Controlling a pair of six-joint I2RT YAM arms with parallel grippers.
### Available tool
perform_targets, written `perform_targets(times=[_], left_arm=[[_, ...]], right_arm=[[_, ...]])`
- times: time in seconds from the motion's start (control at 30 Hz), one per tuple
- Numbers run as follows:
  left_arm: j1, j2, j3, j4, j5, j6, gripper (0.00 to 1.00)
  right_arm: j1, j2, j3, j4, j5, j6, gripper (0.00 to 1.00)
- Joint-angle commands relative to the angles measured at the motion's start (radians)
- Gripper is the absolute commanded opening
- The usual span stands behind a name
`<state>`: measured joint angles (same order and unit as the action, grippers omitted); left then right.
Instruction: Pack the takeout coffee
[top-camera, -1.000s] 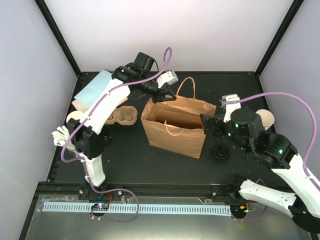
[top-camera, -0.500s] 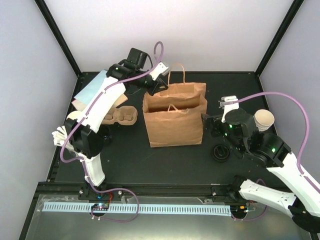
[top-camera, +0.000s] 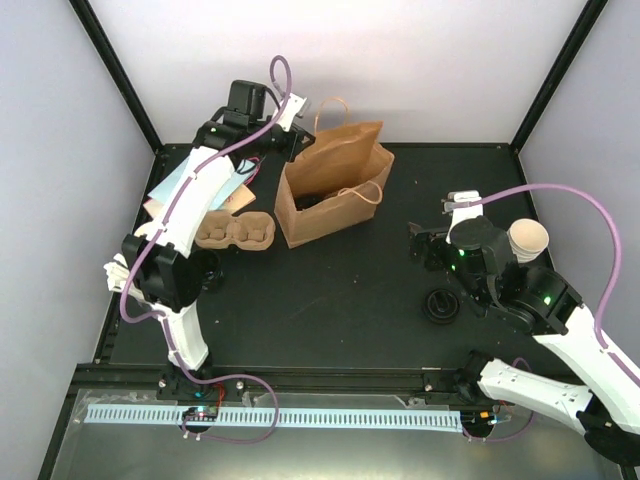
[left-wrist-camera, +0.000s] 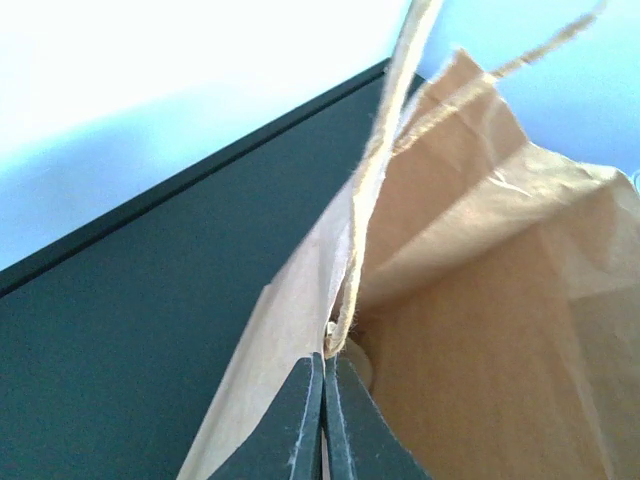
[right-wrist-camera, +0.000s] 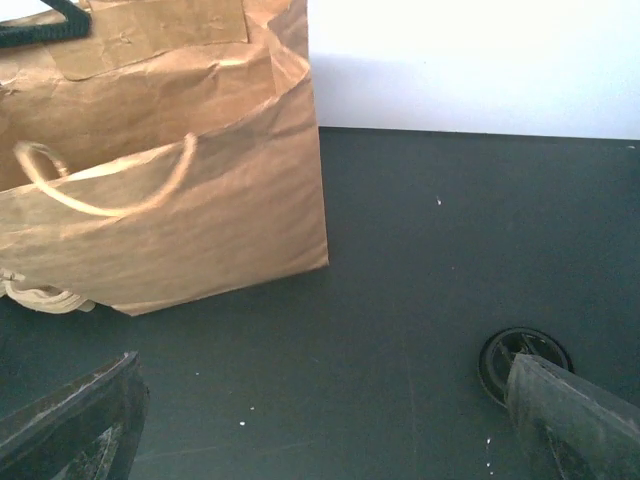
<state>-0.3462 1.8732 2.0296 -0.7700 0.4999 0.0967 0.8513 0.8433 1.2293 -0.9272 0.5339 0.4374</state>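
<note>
The brown paper bag (top-camera: 335, 195) stands open at the back left and leans backward. My left gripper (top-camera: 297, 133) is shut on the bag's back rim beside its twine handle (left-wrist-camera: 375, 190), with the fingers (left-wrist-camera: 300, 425) pressed together on the paper. Something dark lies inside the bag (top-camera: 308, 201); I cannot tell what it is. An open paper cup (top-camera: 527, 240), cream inside, stands at the right behind my right arm. A round black lid (top-camera: 441, 305) lies on the table, also in the right wrist view (right-wrist-camera: 522, 362). My right gripper (top-camera: 424, 247) is open and empty, well to the right of the bag (right-wrist-camera: 160, 200).
A brown pulp cup carrier (top-camera: 236, 232) lies left of the bag. A flat pale-blue bag (top-camera: 185, 178) lies at the far left under my left arm. Black frame posts and pale walls enclose the dark table (top-camera: 340, 300).
My left gripper has pulled the bag to the back left, away from my right gripper, and the bag now leans backward. My right arm has drawn back slightly.
</note>
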Motion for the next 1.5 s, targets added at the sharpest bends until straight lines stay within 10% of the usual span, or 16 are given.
perform_targets(times=[0.0,0.37,1.13,1.47], left_arm=[[0.029,0.015,0.045,0.067,-0.013,-0.065,0.02],[0.032,-0.026,-0.020,0.075,-0.032,-0.035,0.10],[0.044,-0.270,-0.123,0.016,-0.209,-0.085,0.93],[0.059,-0.486,-0.233,-0.028,-0.341,-0.196,0.99]], right_arm=[[0.002,0.017,-0.002,-0.014,0.024,0.021,1.00],[0.003,0.038,0.007,-0.015,0.002,0.029,1.00],[0.002,0.112,0.009,-0.056,-0.086,0.045,1.00],[0.003,0.166,0.014,-0.061,-0.211,0.124,1.00]])
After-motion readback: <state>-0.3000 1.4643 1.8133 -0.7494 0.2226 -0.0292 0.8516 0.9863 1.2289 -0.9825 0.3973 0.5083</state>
